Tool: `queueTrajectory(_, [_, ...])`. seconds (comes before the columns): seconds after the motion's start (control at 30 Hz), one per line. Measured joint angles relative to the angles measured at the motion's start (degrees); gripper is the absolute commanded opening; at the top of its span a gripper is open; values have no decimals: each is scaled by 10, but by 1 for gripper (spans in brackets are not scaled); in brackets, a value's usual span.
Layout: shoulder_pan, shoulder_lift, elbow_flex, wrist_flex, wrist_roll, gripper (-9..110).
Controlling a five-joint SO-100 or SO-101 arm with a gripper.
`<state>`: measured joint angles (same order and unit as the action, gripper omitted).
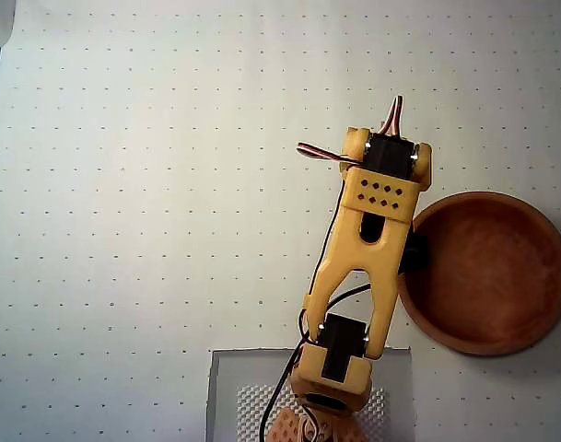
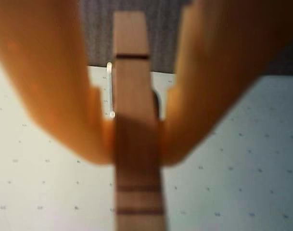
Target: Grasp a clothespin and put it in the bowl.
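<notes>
Watching the wrist view, I am worrying most about the clothespin (image 2: 136, 139) slipping: the end effector (image 2: 136, 144) is pinching it across its narrow middle, with long lengths sticking out past the fingers (image 2: 64, 96) both ways, so any jolt could be pivoting it in the grip or letting it drop onto the bench (image 2: 40, 183) short of the target. I am also judging that a release made too early would be landing it on the rim or outside, since in the overhead view the bowl (image 1: 487, 272) is sitting off to the right of the arm, with the arm's side just overlapping its left rim, and the clothespin itself is hidden under the arm there, so I cannot tell from above where it is hanging. As for the grip, the two orange fingers are closing narrowly on the clothespin, pressing both its flanks, and it is looking lifted clear of the dotted bench rather than resting on it.
</notes>
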<state>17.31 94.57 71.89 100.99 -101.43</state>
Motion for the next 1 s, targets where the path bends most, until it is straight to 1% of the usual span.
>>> queueTrajectory(0.27, [49,33,76,0,0,-3])
queueTrajectory(1.0, [240,37,85,0,0,-3])
